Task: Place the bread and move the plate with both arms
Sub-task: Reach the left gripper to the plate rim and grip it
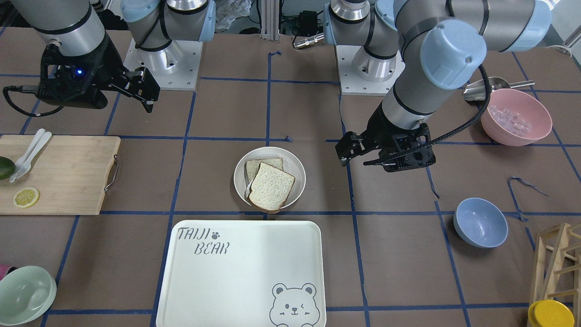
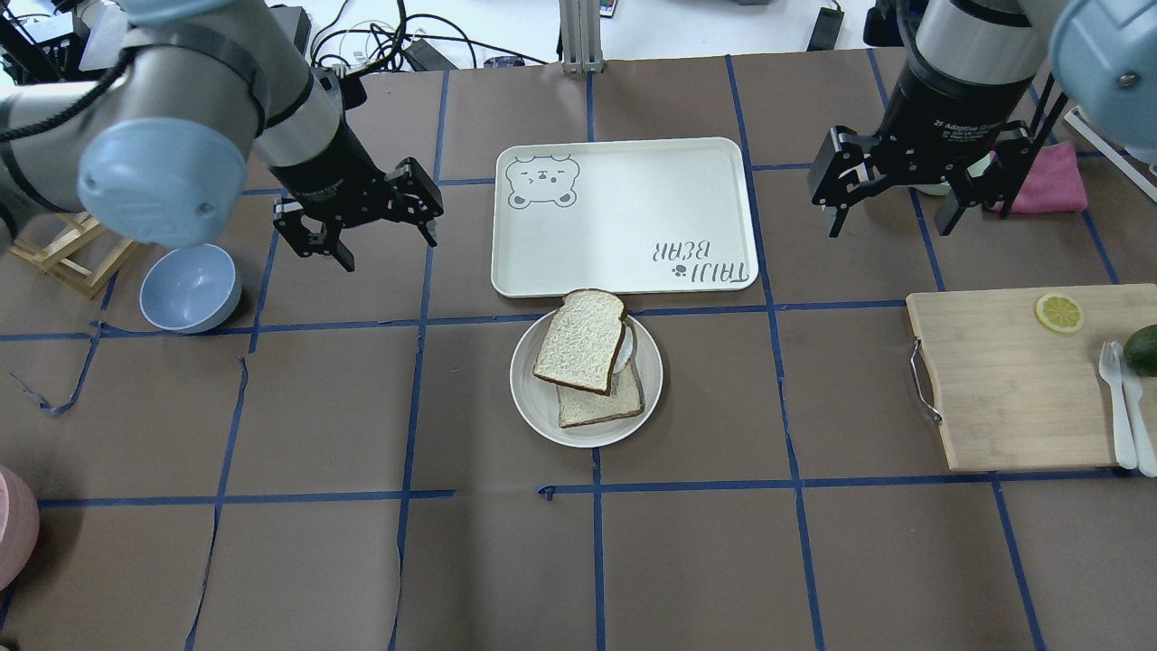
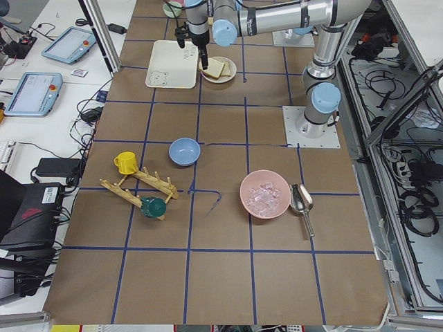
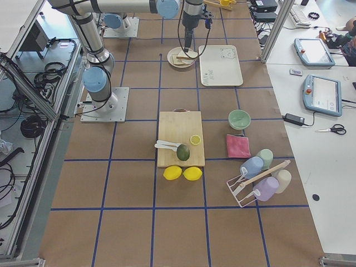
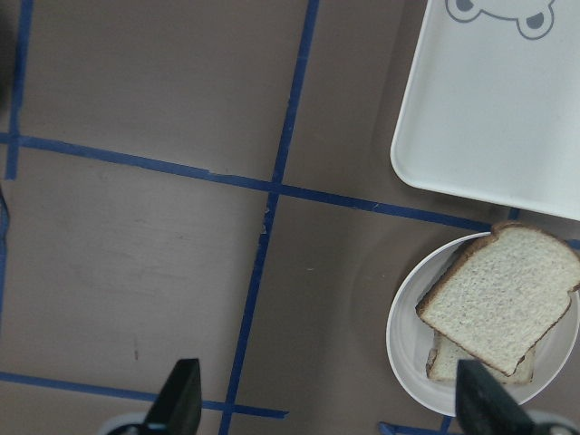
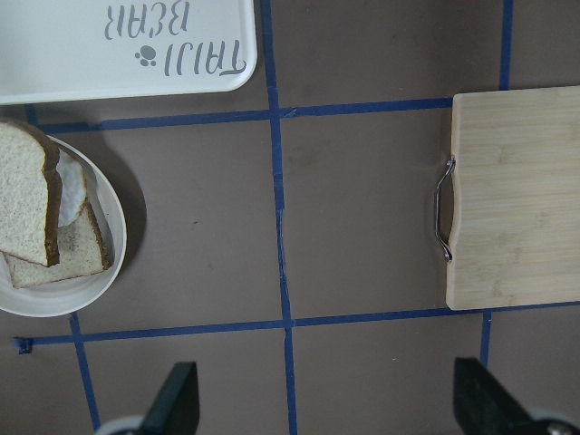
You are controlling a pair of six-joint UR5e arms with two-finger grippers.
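1. Left gripper (image 2: 390, 250), black and two-fingered, hangs over the counter (image 2: 362, 561) with its fingers spread wide and nothing between them. In the overhead view, with 12 o'clock pointing away from the robot, it sits at 10 o'clock from the round cream-white plate (image 2: 533, 402).
2. Right gripper (image 2: 888, 228) is likewise spread apart and empty, at 2 o'clock from the plate and well clear of it.
3. The plate rests on the brown paper-covered counter near its middle, astride a line of blue tape.
4. The large speckled slice of bread with the dark brown crust (image 2: 580, 340) lies on the plate, propped at a tilt on a smaller pale-crusted slice (image 2: 601, 405) beneath it.
5. The bread's rounded top points to 12 o'clock and overhangs the plate's rim on that side.
6. A rectangular cream tray with a bear drawing (image 2: 633, 217) lies at 12 o'clock from the plate. The front-facing view shows a narrow gap between the two.
7. A bamboo cutting board with a metal handle (image 2: 1003, 380) lies at 3 o'clock, carrying a lemon slice (image 2: 1059, 312).
8. A pale blue bowl (image 2: 190, 287) stands at 9 o'clock, just beyond the left gripper.
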